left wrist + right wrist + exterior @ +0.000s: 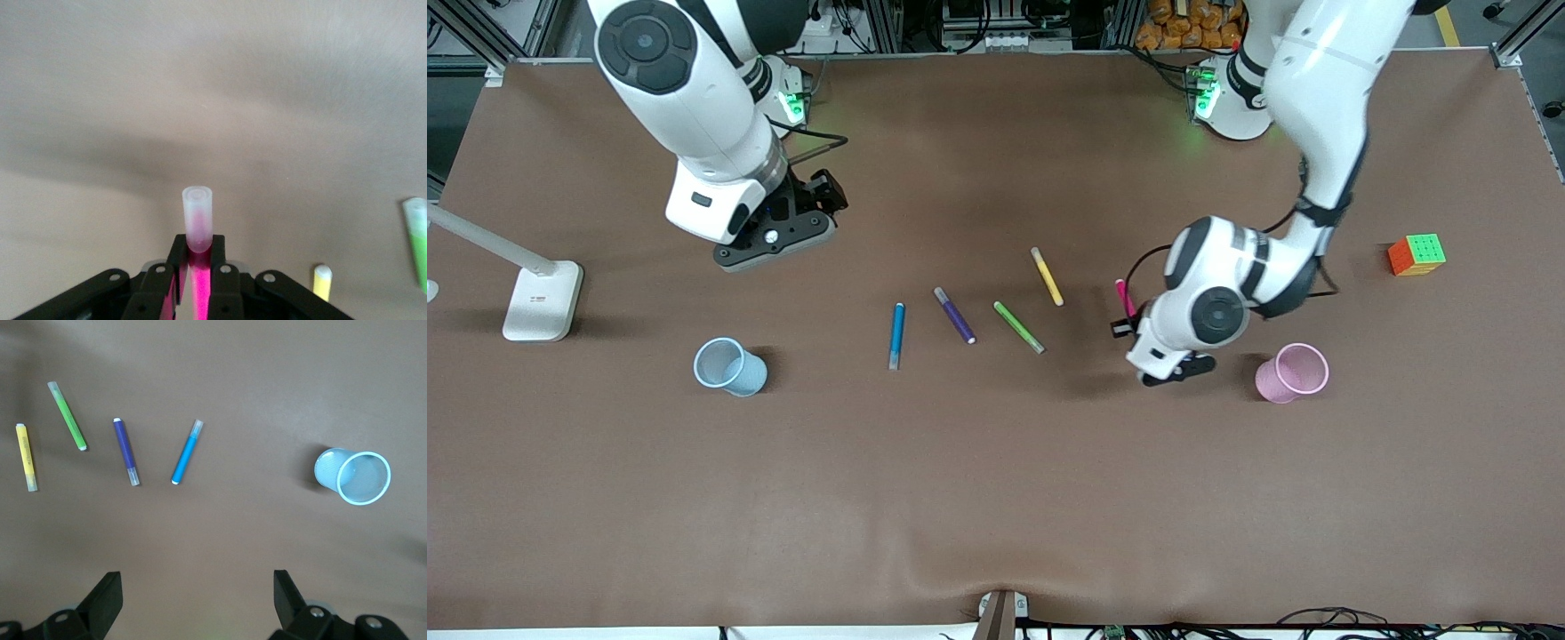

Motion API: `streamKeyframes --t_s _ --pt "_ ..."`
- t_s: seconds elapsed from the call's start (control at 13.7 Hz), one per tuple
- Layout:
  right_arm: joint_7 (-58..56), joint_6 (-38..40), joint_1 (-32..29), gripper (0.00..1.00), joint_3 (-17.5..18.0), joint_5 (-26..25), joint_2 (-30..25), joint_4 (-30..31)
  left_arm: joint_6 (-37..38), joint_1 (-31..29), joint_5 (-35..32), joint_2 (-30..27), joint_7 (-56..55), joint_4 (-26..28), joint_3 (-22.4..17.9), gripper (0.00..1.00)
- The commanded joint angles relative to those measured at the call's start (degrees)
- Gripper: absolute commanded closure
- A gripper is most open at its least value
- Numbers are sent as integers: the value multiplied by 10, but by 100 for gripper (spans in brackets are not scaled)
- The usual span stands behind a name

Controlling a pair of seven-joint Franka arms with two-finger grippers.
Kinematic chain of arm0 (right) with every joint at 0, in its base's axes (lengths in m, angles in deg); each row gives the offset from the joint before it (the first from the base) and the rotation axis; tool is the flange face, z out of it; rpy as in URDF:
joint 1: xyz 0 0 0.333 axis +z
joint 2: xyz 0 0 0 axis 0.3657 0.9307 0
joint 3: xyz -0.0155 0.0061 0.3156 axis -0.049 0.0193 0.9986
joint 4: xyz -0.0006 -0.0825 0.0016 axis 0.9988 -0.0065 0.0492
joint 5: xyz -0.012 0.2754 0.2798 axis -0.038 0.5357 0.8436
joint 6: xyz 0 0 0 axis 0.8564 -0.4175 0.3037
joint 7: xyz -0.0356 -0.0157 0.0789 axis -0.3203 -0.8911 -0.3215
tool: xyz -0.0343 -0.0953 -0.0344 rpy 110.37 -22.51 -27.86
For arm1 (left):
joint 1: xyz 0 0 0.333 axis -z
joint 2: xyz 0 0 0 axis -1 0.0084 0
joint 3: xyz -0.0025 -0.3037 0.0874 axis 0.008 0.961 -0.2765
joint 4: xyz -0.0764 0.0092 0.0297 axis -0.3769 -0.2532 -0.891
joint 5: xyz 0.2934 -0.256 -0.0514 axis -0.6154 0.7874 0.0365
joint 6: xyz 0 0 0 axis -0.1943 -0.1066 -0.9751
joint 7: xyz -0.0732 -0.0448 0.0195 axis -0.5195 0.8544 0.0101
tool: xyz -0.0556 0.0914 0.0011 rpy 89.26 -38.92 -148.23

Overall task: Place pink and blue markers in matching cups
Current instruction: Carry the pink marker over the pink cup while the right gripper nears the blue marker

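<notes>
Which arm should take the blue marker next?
Right. Its open gripper hangs over bare table toward that end, with the blue marker and blue cup closest to it. The left gripper is shut on the pink marker, beside the pink cup.

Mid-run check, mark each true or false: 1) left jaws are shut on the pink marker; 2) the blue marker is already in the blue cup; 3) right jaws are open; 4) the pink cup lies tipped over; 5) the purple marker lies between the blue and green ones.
1) True: the left gripper clamps the pink marker.
2) False: the blue marker lies on the table, apart from the blue cup.
3) True: the right gripper is open and empty.
4) False: the pink cup stands upright.
5) True: the purple marker lies between it and the green marker.
</notes>
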Motion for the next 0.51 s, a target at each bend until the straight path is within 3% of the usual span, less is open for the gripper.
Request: streamKeyframes --t_s 0.0,0.22,0.44 --pt "18 -16 15 0 -4 -2 15 -4 78 -45 -2 -40 6 -37 2 100" --pt "21 -52 22 0 -4 -2 36 -5 97 -87 -4 -67 4 -55 1 100" --pt "22 -66 21 0 -4 -1 53 -6 97 -121 -47 -89 -12 -68 1 100"
